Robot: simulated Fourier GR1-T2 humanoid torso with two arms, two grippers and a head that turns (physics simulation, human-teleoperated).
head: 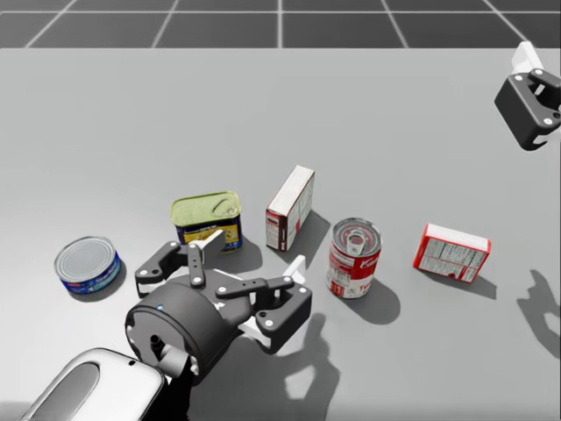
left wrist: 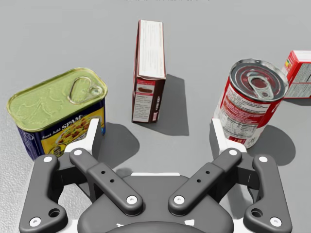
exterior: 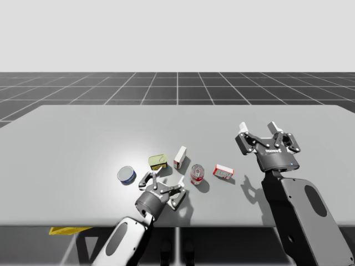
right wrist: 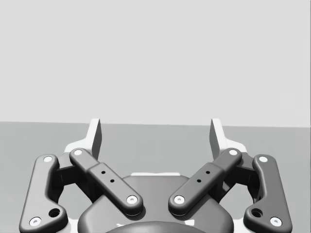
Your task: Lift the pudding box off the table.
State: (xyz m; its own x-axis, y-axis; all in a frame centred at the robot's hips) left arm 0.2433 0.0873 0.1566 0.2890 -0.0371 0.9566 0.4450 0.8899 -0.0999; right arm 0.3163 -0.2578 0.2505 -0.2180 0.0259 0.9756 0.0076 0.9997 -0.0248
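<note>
Both spread wide: L gripper (left wrist: 155, 128) facing upright pudding box (left wrist: 149, 73), R gripper (right wrist: 155, 127) aloft.

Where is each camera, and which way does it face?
High view: above the table, looking down; left gripper, right gripper.
Head view: on my head, looking down at the pudding box; both grippers.
Left wrist view: on my left hand, facing the pudding box; open left gripper.
Right wrist view: on my right hand, facing across the table; open right gripper.
Head and left wrist views share the pudding box.
</note>
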